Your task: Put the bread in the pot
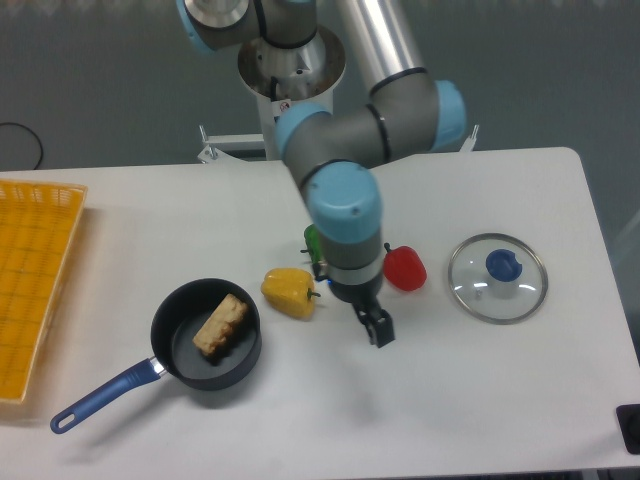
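Observation:
The bread [221, 326], a tan slice with a browned crust, lies inside the pot [185, 362], a dark-grey saucepan with a long blue handle pointing to the lower left. My gripper [376, 328] hangs over the table to the right of the pot, past the yellow pepper, well apart from the bread. Its dark fingers point down and hold nothing; from this angle I cannot make out the gap between them.
A yellow pepper [288, 292] sits just right of the pot. A green pepper [313, 241] is mostly hidden behind my arm, and a red pepper [405, 267] lies beside it. The glass lid [497, 277] is at the right. An orange basket [34, 280] lies at the left edge.

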### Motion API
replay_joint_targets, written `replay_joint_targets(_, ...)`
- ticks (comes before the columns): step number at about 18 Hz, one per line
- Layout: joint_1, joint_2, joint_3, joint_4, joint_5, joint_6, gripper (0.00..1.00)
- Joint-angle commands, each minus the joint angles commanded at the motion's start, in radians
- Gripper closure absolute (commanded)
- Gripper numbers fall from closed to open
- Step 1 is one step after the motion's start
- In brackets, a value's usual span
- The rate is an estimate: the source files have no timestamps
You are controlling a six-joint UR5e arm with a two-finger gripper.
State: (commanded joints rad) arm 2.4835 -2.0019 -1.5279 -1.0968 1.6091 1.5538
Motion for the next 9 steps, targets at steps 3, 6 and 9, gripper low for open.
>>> replay_joint_targets(3,0.029,-0.003,0.003,-0.002,0.003,0.044,0.0)
replay_joint_targets(6,0.064,-0.003,-0.001,-0.006,0.006,0.06,0.0)
replay_joint_targets(9,0.077,-0.003,-0.006,-0.006,0.006,0.104,0.0)
